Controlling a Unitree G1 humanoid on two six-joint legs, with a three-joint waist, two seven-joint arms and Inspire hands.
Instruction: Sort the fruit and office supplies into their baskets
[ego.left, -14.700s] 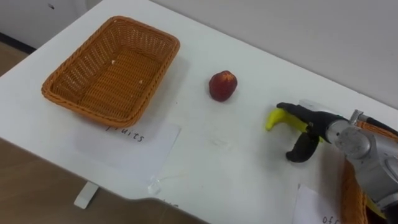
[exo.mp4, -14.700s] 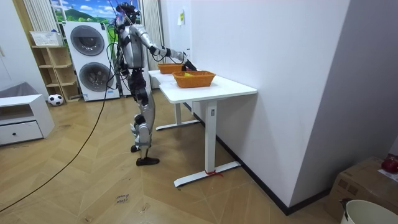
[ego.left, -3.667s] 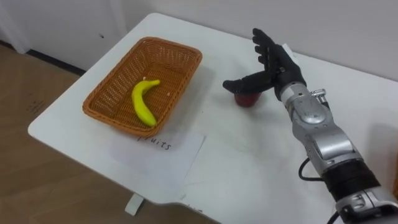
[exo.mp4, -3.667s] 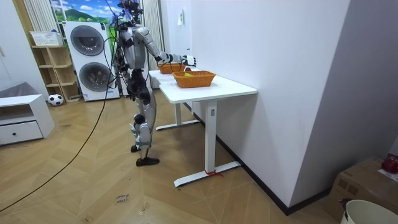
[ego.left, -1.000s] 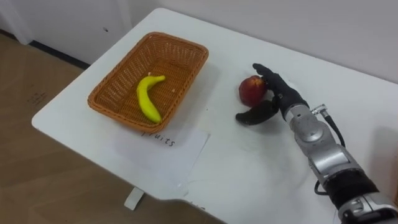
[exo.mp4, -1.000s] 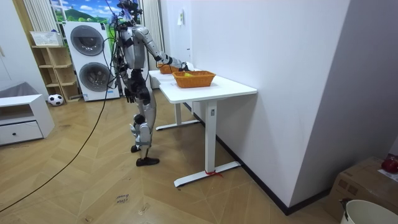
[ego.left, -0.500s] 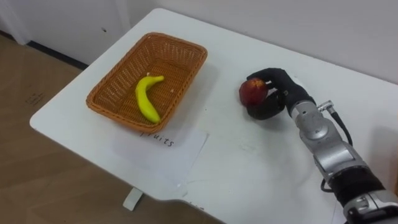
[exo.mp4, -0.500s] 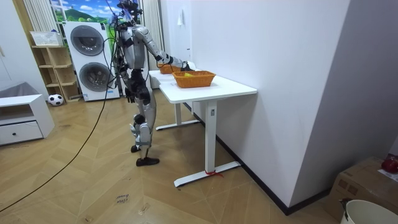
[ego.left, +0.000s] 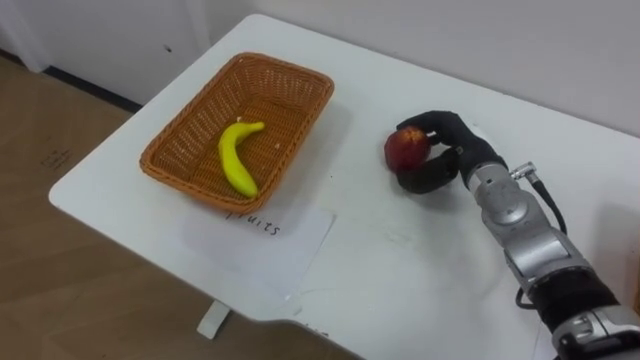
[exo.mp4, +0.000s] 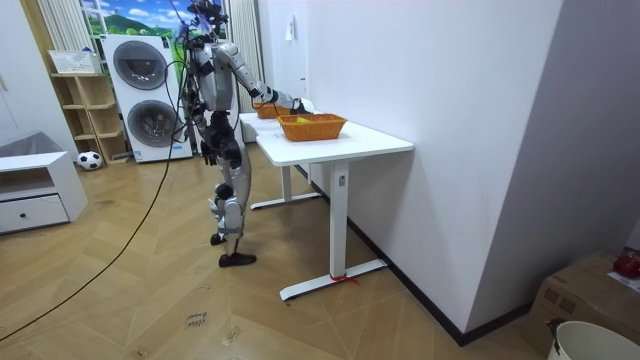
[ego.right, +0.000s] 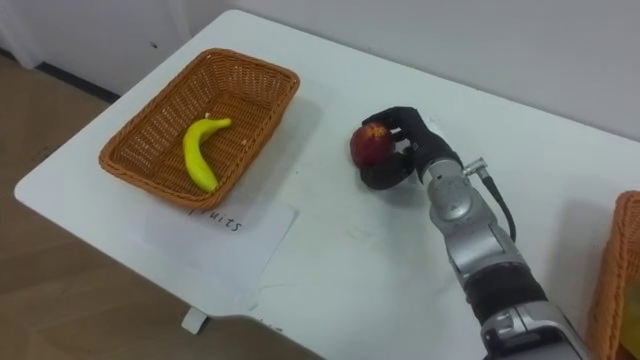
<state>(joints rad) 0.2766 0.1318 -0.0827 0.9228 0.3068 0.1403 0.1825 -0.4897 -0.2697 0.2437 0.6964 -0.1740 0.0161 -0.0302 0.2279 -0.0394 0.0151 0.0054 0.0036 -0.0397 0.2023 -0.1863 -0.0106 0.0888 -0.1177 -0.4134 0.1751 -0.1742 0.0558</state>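
Right now the right hand (ego.left: 458, 143) has its fingers (ego.left: 438, 120) clamped round the red apple (ego.left: 404, 148), toward the far edge of the white surface (ego.left: 400, 265) and near the wicker basket (ego.left: 303, 96). Inside that basket, by the surface's left corner, lies a banana (ego.left: 235, 160) — a paper label (ego.left: 272, 236) against its near rim.

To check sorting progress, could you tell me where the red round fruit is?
In the eye views, the red round fruit is on the white table, right of the orange wicker basket, gripped by the right hand.
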